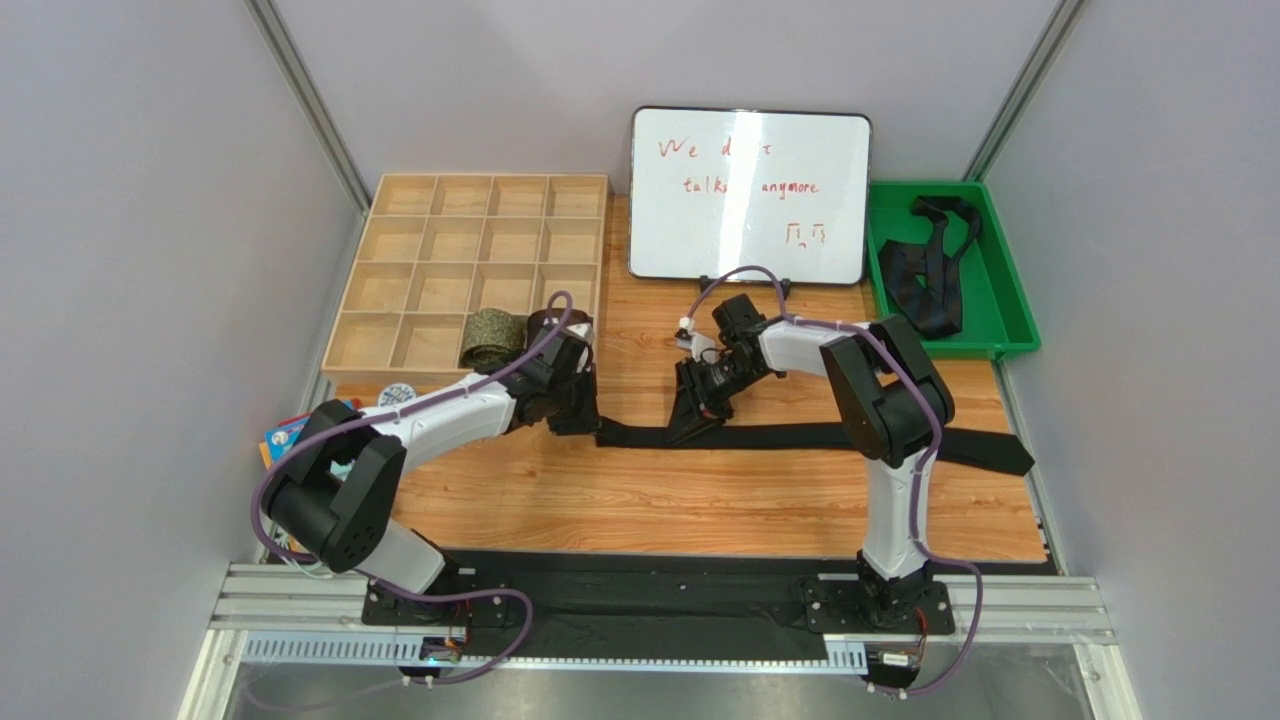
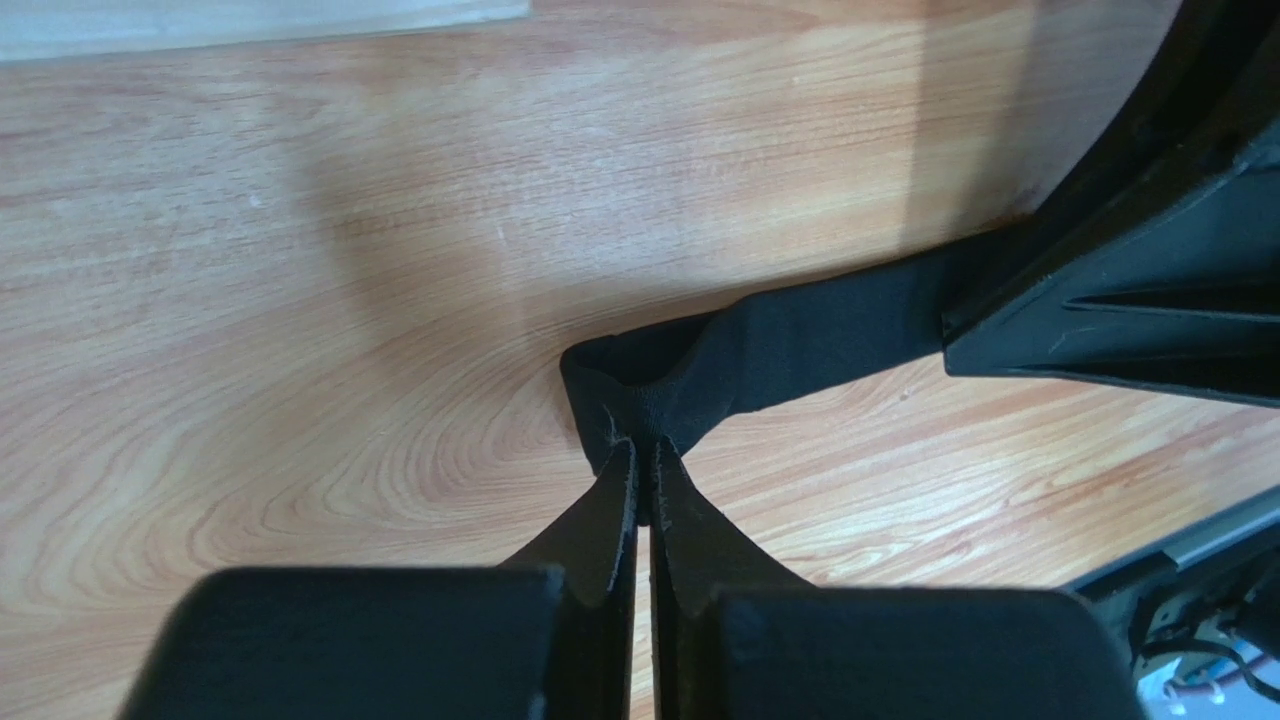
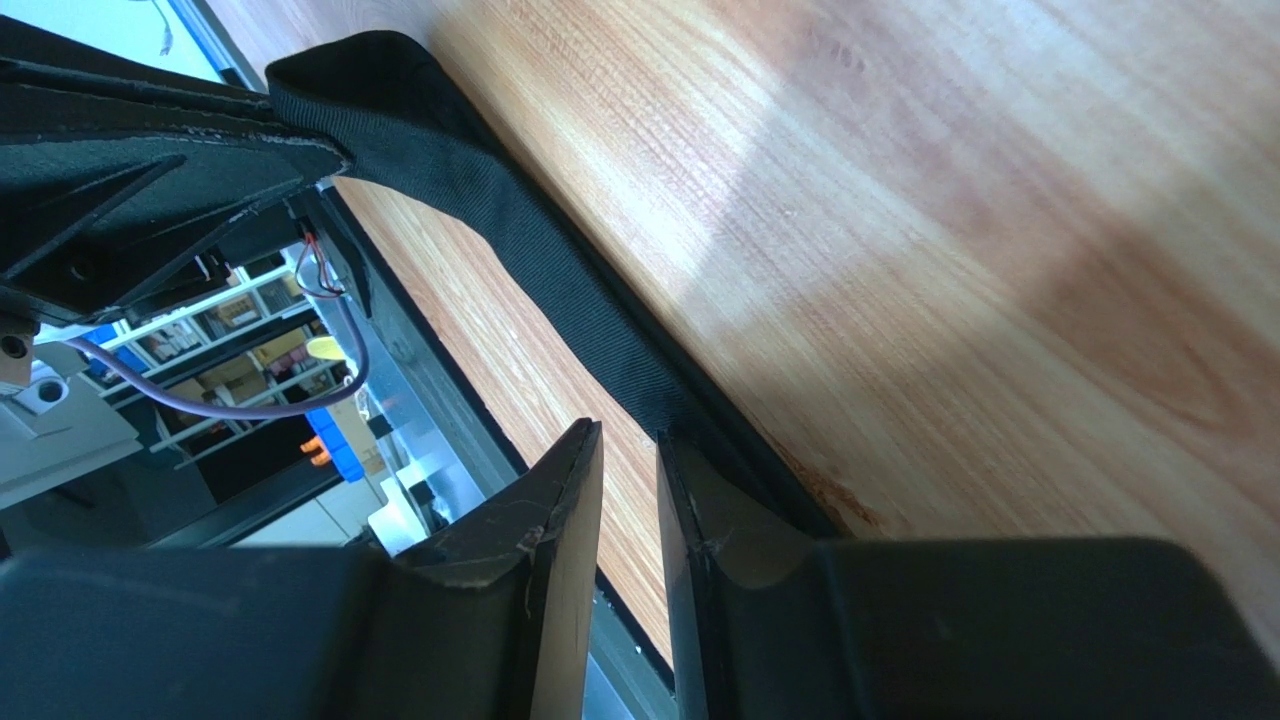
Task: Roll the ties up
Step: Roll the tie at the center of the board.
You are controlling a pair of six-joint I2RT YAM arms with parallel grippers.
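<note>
At far left we find an olive-green coil (image 1: 490,338) tucked in a wooden tray (image 1: 394,255) compartment just behind the left gripper (image 2: 643,450). That gripper's fingers are pinched tight on the folded end of a black tie (image 2: 781,353), which runs flat along the table (image 1: 676,510) to the right gripper (image 3: 628,435) and past it. There the fingers stand a sliver apart, the strip passing beside one finger, not between them. Well beyond, more black ties (image 1: 924,270) lie heaped in a green bin (image 1: 1004,293).
</note>
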